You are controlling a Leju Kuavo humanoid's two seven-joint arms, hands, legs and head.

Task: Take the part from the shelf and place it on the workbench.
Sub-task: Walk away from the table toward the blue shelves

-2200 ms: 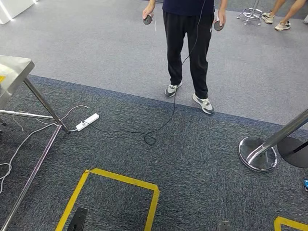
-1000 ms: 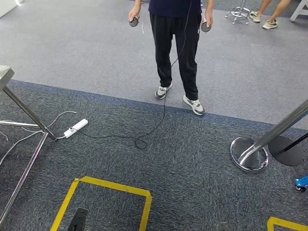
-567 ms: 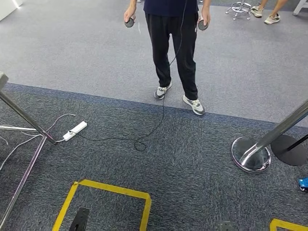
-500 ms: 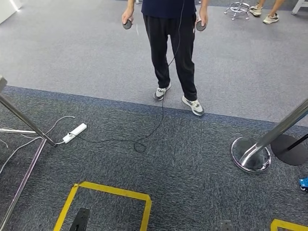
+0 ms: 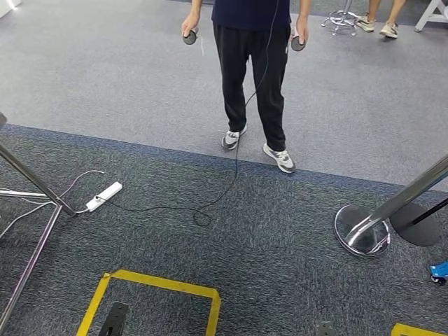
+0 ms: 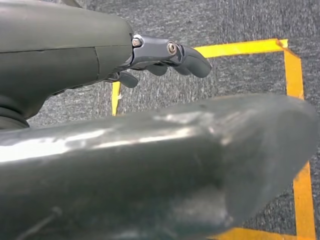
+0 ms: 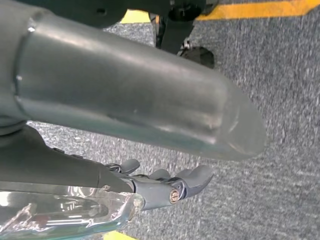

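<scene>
- Along the back of right hand (image 7: 151, 187), not held: clear, crinkled plastic, long axis seemingly along the fingers.
- Left hand (image 6: 158, 52) slack, fingers stretched, holding nothing, above yellow floor-tape square (image 5: 158, 283).
- No workbench top seen; slanted steel legs (image 5: 37, 185) at far left.
- Ahead: standing person (image 5: 250, 77); right, chrome post base (image 5: 362, 231). Open carpet between.

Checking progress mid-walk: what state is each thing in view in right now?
left hand: open, holding nothing.
right hand: crinkled clear plastic beside it; nothing seen in its grip.
power strip: lying flat, cables attached.
person: standing, with a round controller in each hand.
</scene>
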